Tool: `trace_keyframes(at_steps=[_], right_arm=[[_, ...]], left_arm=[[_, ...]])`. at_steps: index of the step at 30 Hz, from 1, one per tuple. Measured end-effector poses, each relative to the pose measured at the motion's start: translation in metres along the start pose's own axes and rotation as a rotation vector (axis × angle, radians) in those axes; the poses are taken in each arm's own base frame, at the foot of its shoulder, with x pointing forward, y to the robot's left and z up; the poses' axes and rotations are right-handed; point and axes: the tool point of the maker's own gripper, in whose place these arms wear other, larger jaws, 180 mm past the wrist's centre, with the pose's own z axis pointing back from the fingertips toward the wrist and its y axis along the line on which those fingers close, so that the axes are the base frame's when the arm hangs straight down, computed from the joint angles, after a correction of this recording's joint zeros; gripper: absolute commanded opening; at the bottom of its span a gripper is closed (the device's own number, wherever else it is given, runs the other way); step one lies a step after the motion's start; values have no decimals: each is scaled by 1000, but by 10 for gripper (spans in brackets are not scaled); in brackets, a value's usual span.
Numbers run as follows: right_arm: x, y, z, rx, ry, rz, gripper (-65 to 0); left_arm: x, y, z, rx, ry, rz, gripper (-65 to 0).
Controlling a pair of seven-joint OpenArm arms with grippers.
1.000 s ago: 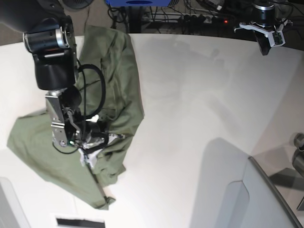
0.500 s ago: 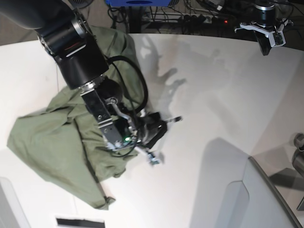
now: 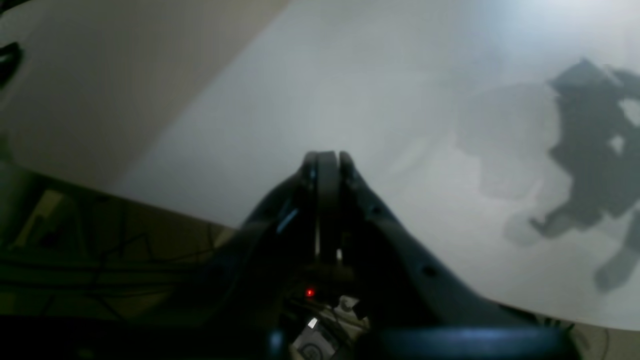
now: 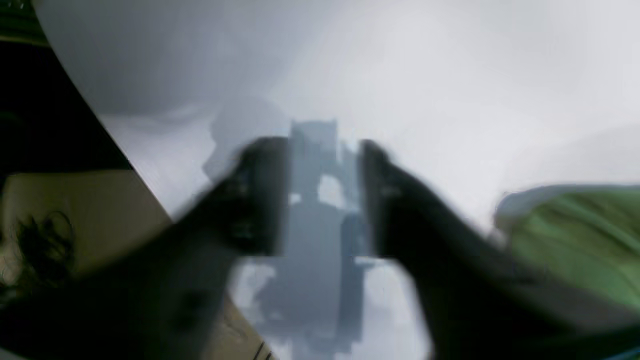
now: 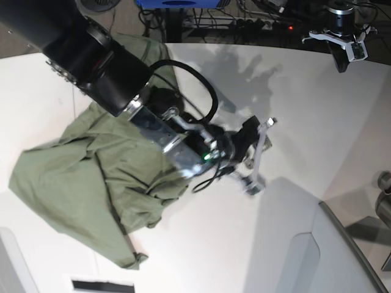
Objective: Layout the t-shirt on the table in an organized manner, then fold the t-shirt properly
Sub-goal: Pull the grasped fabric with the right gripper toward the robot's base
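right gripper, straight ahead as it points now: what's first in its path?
Probably just bare table. The right gripper is open and empty, pointing away from the t-shirt across open white surface. Its wrist view, though blurred, shows tabletop and its own shadow ahead, with the t-shirt at the right edge and floor past the table edge on the left. How high it rides is unclear.

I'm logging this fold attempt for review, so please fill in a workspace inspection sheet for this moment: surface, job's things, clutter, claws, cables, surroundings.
Surface: white table, bare on the base view's right half, crossed by arm shadows.
Job's things: olive-green t-shirt lies crumpled and bunched on the base view's left side, not spread flat, not folded.
Clutter: a grey panel at the base view's lower right corner; a black strip at the bottom edge.
Claws: right claw open over bare table beside the shirt, holding nothing; left claw shut, empty, raised at the far table edge.
Cables: black cable loops along the right arm; more wiring behind the table.
Surroundings: dark equipment behind the table, details unclear.
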Motion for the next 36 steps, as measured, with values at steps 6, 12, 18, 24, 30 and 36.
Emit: trace_keyframes(at_steps=[6,12,18,24,30,36], right_arm=[[-54,-85,56,-260,-18,-222,-218],[-117,-76,65,-312,39,-300,-216],[-157,-77,64,-389,78,-279,-218],[-176,-87,62,-435,109,-264,-233],[-188,-88,57,-437,140,-273,-527],[-186,-87,57,-436,131,-268,-650]], left_arm=[[1,1,-1,1,-2,-2,-650],[4,2,-4,6,-11,-2,-650],[6,0,-7,3,-15,1,-650],[4,1,-6,4,-11,2,-650],[5,1,-6,4,-14,1,-650],[5,1,-6,4,-14,1,-650]])
